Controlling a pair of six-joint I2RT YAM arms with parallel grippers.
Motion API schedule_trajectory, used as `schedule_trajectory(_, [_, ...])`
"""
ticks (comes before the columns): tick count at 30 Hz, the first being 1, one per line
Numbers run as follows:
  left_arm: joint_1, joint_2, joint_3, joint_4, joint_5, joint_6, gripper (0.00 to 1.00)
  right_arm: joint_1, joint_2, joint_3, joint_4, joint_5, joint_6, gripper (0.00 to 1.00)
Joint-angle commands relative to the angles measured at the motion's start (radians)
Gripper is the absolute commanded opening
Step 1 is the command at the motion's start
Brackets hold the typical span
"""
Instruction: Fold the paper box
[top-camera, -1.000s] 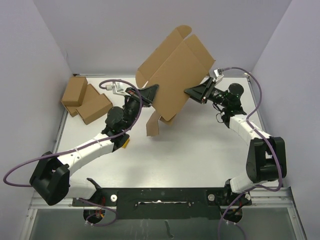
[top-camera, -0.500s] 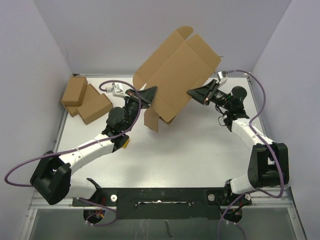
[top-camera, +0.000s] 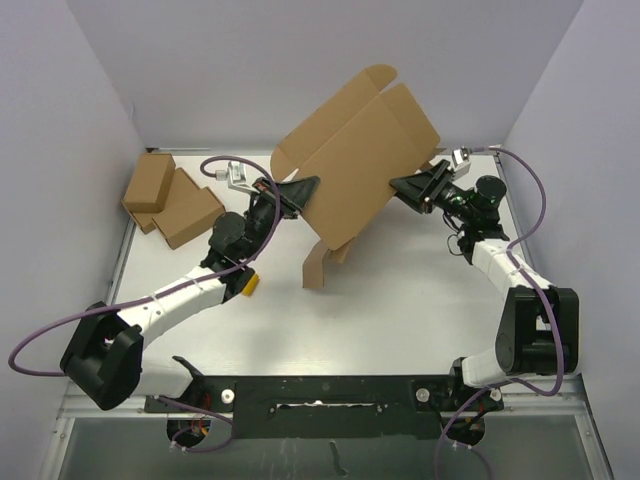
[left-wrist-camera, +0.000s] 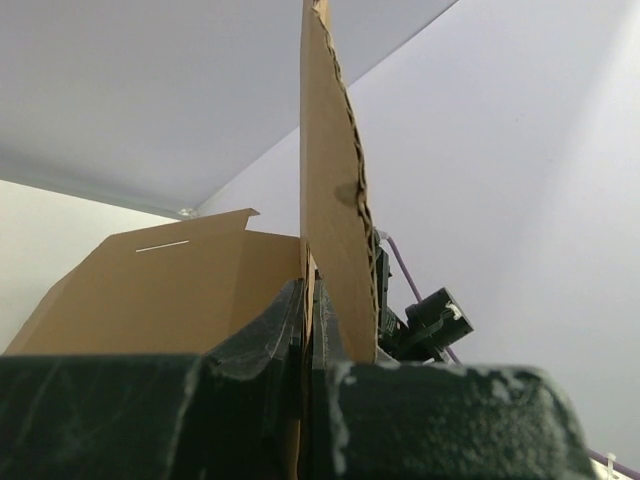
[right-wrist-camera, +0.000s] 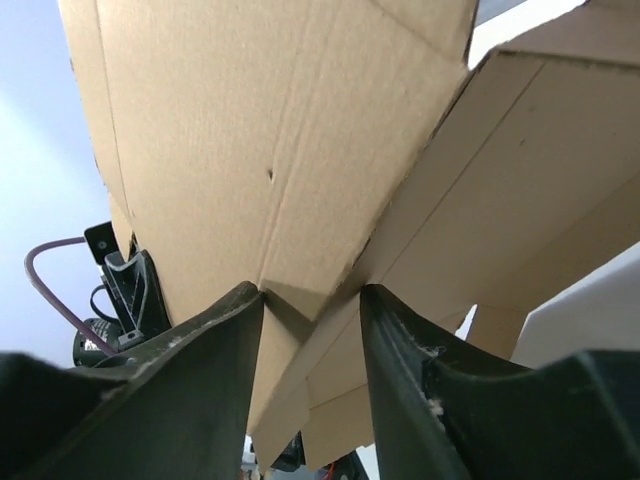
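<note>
The paper box (top-camera: 352, 160), a large brown die-cut sheet with flaps, is held tilted above the table's far side. My left gripper (top-camera: 301, 190) is shut on its left edge; in the left wrist view the fingers (left-wrist-camera: 308, 300) pinch the thin cardboard (left-wrist-camera: 330, 200) edge-on. My right gripper (top-camera: 397, 186) is at the sheet's right edge, open. In the right wrist view its fingers (right-wrist-camera: 312, 295) stand apart, with a folded corner of the cardboard (right-wrist-camera: 280, 130) between the tips. A lower flap (top-camera: 317, 267) hangs down toward the table.
Two smaller brown boxes (top-camera: 168, 200) lie at the back left by the wall. A small yellow cylinder (top-camera: 250, 284) sits beside the left arm's forearm. White walls close in on the left, back and right.
The right gripper drew back to the right and opened its fingers again. The sheet tipped down a little to the right, and its lower flap swung down.
</note>
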Motion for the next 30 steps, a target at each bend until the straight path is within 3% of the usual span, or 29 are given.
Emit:
schedule_trajectory(1, [0.021, -0.018, -0.004, 0.027, 0.091, -0.044, 0.0, -0.019, -0.016, -0.004, 0.019, 0.038, -0.023, 0.41])
schedule_trajectory(8, [0.046, -0.027, -0.015, 0.015, 0.115, -0.053, 0.0, -0.025, -0.009, 0.007, 0.026, 0.021, -0.022, 0.05])
schedule_trajectory(12, [0.061, -0.025, -0.004, 0.014, 0.139, -0.043, 0.0, -0.023, -0.01, 0.014, 0.024, 0.006, -0.026, 0.02])
schedule_trajectory(13, [0.067, -0.025, 0.001, 0.01, 0.147, -0.041, 0.0, -0.023, -0.012, 0.018, 0.027, -0.004, -0.034, 0.06])
schedule_trajectory(17, [0.108, -0.047, 0.03, -0.055, 0.176, -0.033, 0.0, -0.024, -0.026, 0.057, 0.031, -0.078, -0.166, 0.49])
schedule_trajectory(19, [0.147, -0.061, 0.044, -0.079, 0.203, -0.039, 0.0, -0.032, -0.037, 0.067, 0.033, -0.138, -0.255, 0.62])
schedule_trajectory(24, [0.226, -0.106, 0.097, -0.135, 0.279, -0.05, 0.0, -0.073, -0.096, 0.066, -0.006, -0.246, -0.473, 0.7])
schedule_trajectory(30, [0.297, -0.139, 0.163, -0.176, 0.354, -0.072, 0.0, -0.126, -0.181, 0.092, -0.195, -0.353, -0.747, 0.73])
